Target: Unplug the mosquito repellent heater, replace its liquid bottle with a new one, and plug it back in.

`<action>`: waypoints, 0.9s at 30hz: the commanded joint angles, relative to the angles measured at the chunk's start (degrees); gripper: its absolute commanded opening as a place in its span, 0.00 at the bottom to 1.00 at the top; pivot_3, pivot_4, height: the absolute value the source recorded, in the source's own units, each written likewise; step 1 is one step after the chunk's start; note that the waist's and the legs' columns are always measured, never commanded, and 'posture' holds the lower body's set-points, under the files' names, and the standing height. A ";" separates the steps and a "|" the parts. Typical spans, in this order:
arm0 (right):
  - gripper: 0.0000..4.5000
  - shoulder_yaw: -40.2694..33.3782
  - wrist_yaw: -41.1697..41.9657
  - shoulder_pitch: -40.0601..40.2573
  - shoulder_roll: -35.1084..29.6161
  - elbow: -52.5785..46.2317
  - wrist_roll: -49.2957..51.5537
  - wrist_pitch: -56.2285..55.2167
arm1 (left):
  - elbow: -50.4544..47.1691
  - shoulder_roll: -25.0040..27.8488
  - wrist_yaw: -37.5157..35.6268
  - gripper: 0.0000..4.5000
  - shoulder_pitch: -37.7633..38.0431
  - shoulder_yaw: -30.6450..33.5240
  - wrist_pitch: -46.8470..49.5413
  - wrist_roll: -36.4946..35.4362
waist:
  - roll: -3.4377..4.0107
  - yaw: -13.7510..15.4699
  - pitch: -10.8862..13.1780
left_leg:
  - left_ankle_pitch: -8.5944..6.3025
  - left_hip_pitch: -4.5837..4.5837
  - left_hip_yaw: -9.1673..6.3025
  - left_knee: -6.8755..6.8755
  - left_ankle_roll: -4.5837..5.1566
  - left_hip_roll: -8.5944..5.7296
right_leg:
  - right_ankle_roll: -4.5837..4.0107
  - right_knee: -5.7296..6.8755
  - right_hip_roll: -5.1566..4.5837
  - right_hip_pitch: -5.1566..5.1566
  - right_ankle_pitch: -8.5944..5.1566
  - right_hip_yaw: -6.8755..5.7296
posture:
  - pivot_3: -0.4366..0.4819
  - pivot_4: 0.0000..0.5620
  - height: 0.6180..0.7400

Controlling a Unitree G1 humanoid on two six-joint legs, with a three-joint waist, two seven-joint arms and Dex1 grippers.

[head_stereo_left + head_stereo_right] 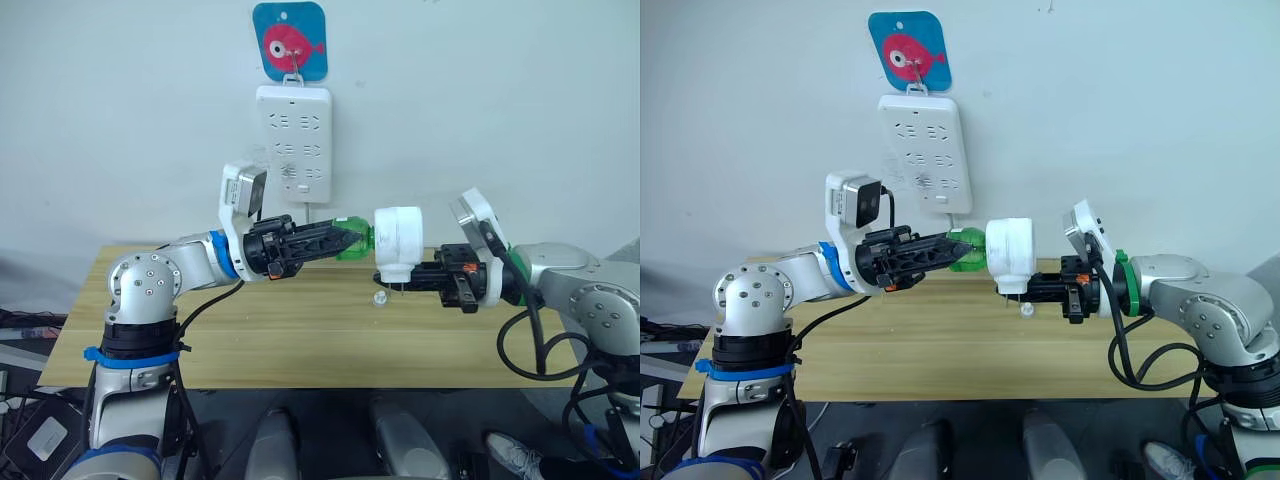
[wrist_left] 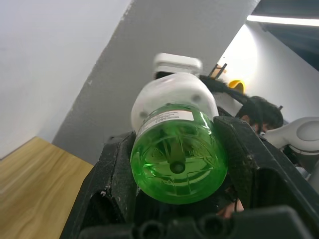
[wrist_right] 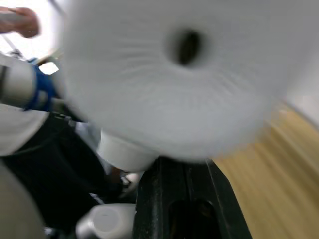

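Note:
The white mosquito repellent heater (image 1: 398, 238) hangs in the air above the wooden table (image 1: 300, 340), unplugged, with my right gripper (image 1: 400, 278) shut beside its lower end. From the left, my left gripper (image 1: 347, 238) is shut on a translucent green liquid bottle (image 1: 360, 238) lying on its side. The bottle's neck end meets the heater's side, and the neck and wick are hidden. The left wrist view looks at the bottle's base (image 2: 177, 157) with the heater (image 2: 172, 94) right behind it. I cannot tell whether this is the old bottle or the new one.
A tiny clear cap (image 1: 380, 297) lies loose on the table just below the heater. A white multi-socket power strip (image 1: 293, 140) hangs on the wall behind, under a blue fish hook (image 1: 290, 40), its cord dropping behind my grippers.

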 commanded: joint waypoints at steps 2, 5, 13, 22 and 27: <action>0.00 -6.75 -4.33 -1.64 -0.59 -2.07 11.52 4.28 | -0.38 0.18 -0.37 0.51 -0.56 0.11 -2.83 2.37 | 0.00 0.02 0.00 | 0.00 0.01 0.01 0.02 0.00 0.00 | 0.01 0.00 0.00 0.03 0.00 0.01 | 0.26 0.31 1.00; 0.00 -8.96 -9.49 -4.52 0.42 0.70 17.81 5.56 | -1.01 1.07 -2.26 0.51 0.06 -1.03 -3.42 4.15 | 0.00 -0.05 0.00 | 0.00 0.02 0.04 0.03 0.01 0.00 | 0.02 0.00 0.01 0.02 -0.01 0.04 | 0.25 0.31 1.00; 0.00 -8.56 -17.29 -10.80 5.52 9.91 13.98 4.04 | -4.26 2.65 -6.06 0.51 1.64 -3.25 -2.45 3.61 | 0.01 -1.03 0.00 | 0.00 0.00 0.04 -0.03 0.01 0.01 | 0.00 -0.01 0.03 -0.01 0.00 0.04 | 0.26 0.31 1.00; 0.00 -8.64 -15.78 -10.12 6.37 10.90 8.72 4.28 | -4.05 2.24 -4.74 0.51 1.20 -2.30 -1.94 1.86 | 0.01 -1.06 0.00 | 0.00 0.00 0.04 -0.04 0.01 0.02 | 0.00 -0.01 0.03 -0.02 0.00 0.04 | 0.26 0.31 1.00; 0.00 -10.96 -18.30 -9.77 7.39 11.52 9.40 4.54 | -3.62 2.07 -4.63 0.51 1.26 -2.13 -1.90 2.04 | 0.01 -1.06 0.00 | 0.00 0.00 0.04 -0.04 0.01 0.01 | 0.01 -0.01 0.03 -0.02 0.00 0.05 | 0.26 0.32 1.00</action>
